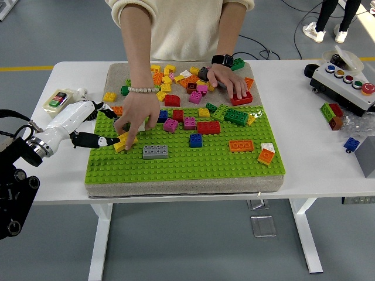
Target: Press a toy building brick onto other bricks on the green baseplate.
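My left hand: white, at the left of the frame over the baseplate's left edge, fingers spread and holding nothing; a dark fingertip points toward the yellow brick.
My right hand: outside the picture.
Yellow brick: tilted on the green baseplate, centre left.
Person's hand: fingertips on the yellow brick; whether it is gripped, I can't quite tell.
Person's other hand: upper centre, resting on a red brick.
Grey brick: just right of the yellow one.
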Controlling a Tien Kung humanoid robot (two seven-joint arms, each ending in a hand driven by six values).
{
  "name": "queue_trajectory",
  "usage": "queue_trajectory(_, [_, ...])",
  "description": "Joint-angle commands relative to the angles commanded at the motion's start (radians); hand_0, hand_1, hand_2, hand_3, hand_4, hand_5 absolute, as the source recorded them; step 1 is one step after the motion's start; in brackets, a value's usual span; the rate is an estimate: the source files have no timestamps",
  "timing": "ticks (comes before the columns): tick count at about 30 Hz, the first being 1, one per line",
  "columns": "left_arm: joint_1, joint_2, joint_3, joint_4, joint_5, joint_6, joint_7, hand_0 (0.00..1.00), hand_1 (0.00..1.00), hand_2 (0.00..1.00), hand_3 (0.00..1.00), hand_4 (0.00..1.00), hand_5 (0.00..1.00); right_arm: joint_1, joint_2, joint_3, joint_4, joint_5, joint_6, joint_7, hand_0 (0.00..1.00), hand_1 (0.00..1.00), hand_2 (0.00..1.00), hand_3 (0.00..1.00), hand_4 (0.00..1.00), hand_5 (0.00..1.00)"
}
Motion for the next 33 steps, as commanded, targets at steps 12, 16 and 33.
queue_trajectory(12, [0.006, -0.002, -0.010, -0.002, 0.000, -0.009, 0.005, 0.856, 0.716, 0.641, 0.605, 0.953, 0.311, -0.001, -0.001, -0.009, 0.000, -0.004, 0.003, -0.007, 0.737, 0.654, 0.704, 0.588, 0.910, 0.491])
queue_trajectory(16, [0.006, 0.000, -0.019, -0.010, 0.000, -0.027, 0.001, 0.867, 0.732, 0.714, 0.667, 0.996, 0.332, 0.000, -0.001, -0.013, 0.000, -0.004, 0.002, -0.009, 0.734, 0.654, 0.704, 0.588, 0.910, 0.491])
queue_trajectory(33, [0.013, -0.003, -0.027, -0.010, 0.000, 0.032, -0.024, 0.788, 0.712, 0.662, 0.758, 0.791, 0.048, 0.001, 0.001, -0.022, 0.000, -0.005, 0.002, -0.012, 0.734, 0.654, 0.705, 0.588, 0.911, 0.491])
